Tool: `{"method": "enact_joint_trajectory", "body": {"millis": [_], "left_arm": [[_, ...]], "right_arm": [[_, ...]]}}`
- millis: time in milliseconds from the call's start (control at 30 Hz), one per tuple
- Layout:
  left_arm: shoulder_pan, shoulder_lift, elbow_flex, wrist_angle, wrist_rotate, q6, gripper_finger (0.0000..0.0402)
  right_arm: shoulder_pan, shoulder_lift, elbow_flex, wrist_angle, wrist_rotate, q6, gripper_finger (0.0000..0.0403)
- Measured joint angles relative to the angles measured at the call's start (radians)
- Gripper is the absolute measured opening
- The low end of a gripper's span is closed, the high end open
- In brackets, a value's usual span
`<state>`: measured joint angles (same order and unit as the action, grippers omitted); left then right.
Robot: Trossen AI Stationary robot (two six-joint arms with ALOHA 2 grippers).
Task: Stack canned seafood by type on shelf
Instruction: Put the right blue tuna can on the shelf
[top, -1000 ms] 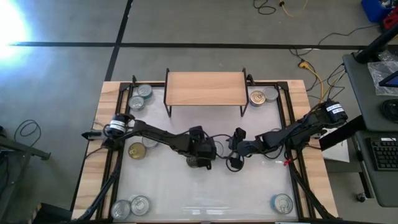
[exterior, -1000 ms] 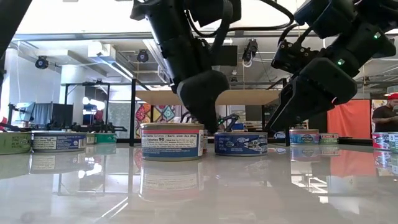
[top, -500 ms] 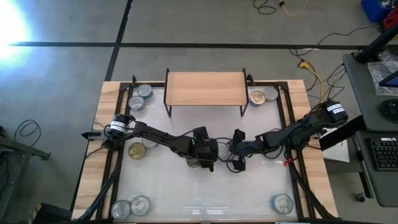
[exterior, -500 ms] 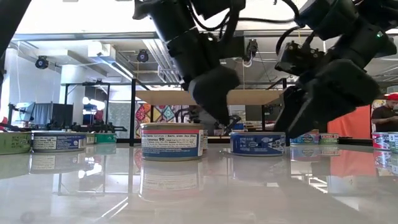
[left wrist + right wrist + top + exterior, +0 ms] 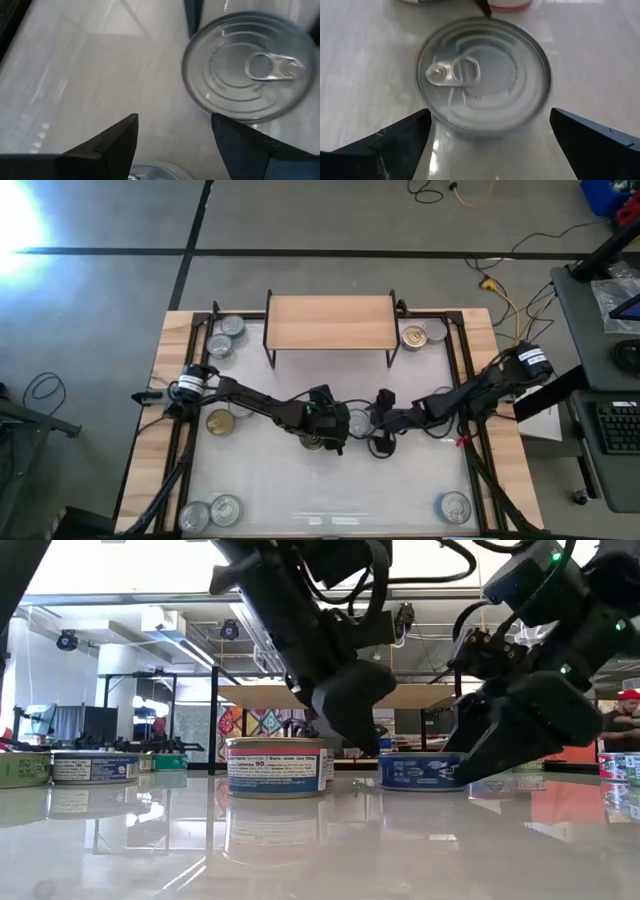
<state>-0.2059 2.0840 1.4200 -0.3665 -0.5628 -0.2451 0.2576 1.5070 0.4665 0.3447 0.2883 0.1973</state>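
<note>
A blue-sided, silver-topped tin (image 5: 420,770) stands on the table's middle (image 5: 358,421). My left gripper (image 5: 175,117) is open, just left of this tin (image 5: 250,75) and low over the table (image 5: 365,740). My right gripper (image 5: 489,112) is open and low, with one finger on each side of the tin (image 5: 482,75), which stands just ahead of the fingertips (image 5: 480,755). A white-labelled tin (image 5: 277,767) stands under my left arm. The light-wood shelf (image 5: 330,322) stands bare at the far edge. My left gripper has one fingertip (image 5: 220,122) close by the blue-sided tin's rim (image 5: 210,107), coming from the table's left and slanting down. Whether it touches the tin I cannot tell. The tin stands upright on the table.
Two tins (image 5: 225,335) stand left of the shelf and two (image 5: 424,335) right of it. A gold-topped tin (image 5: 220,421) sits at the left edge. Two tins (image 5: 210,512) stand near-left and one (image 5: 455,505) near-right. The near middle of the table is free room.
The blue-sided tin has slid a short way toward the table's right, staying upright. My left gripper has moved to the right behind it. My right gripper has come down, and its fingers now stand on either side of the tin.
</note>
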Motion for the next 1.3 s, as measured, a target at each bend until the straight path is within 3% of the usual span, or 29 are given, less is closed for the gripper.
{"method": "enact_joint_trajectory", "body": {"millis": [300,567,967,1167,1300], "left_arm": [[0.002,0.04,0.012,0.018,-0.021,-0.001,0.024],[0.004,0.046,0.016,0.056,-0.019,-0.018,0.024],[-0.037,-0.05,0.019,-0.004,-0.043,0.0,0.0241],[-0.152,-0.185,-0.067,-0.075,-0.271,-0.032,0.0241],[-0.216,-0.3,-0.215,0.012,-0.302,-0.175,0.024]], "right_arm": [[0.002,0.178,-0.004,0.282,0.013,0.02,0.0401],[0.002,0.181,-0.002,0.317,-0.008,0.014,0.0401],[0.005,0.105,0.004,0.205,0.003,0.032,0.0358],[0.01,-0.02,0.062,-0.079,-0.012,0.038,0.0358],[0.008,-0.137,0.133,-0.295,-0.01,0.003,0.0358]]}}
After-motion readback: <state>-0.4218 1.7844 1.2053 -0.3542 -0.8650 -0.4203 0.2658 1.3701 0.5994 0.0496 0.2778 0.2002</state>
